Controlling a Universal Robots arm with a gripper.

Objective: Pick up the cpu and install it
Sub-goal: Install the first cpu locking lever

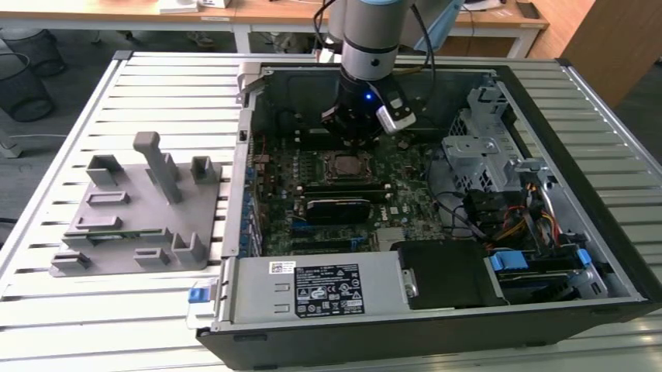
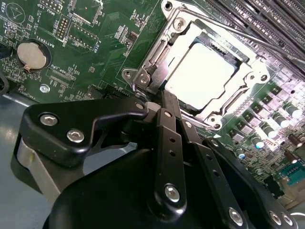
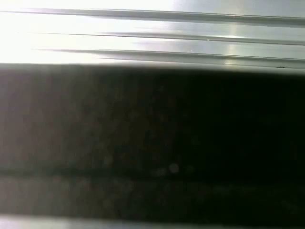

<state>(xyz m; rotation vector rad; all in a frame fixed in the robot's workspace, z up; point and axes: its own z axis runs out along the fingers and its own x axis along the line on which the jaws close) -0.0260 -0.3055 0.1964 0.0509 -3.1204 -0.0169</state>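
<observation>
While parked low inside the open computer case [image 1: 579, 232], pincer [image 2: 164, 98] has fingers pressed together, nothing between them, tips just beside the near edge of the socket frame [image 2: 143, 78]. Beyond the tips: cpu [image 2: 202, 76] already lying flat in the socket on the motherboard [image 2: 95, 47], pale top bare, frame not closed over it. Looks like placement done, release finished; seating unverified. Farther off, grey holder [image 1: 139, 213] on the slatted surface [image 1: 62, 310], well apart from the case.

silvery cpu [image 2: 202, 78], flat in socket [image 2: 143, 78]
</observation>
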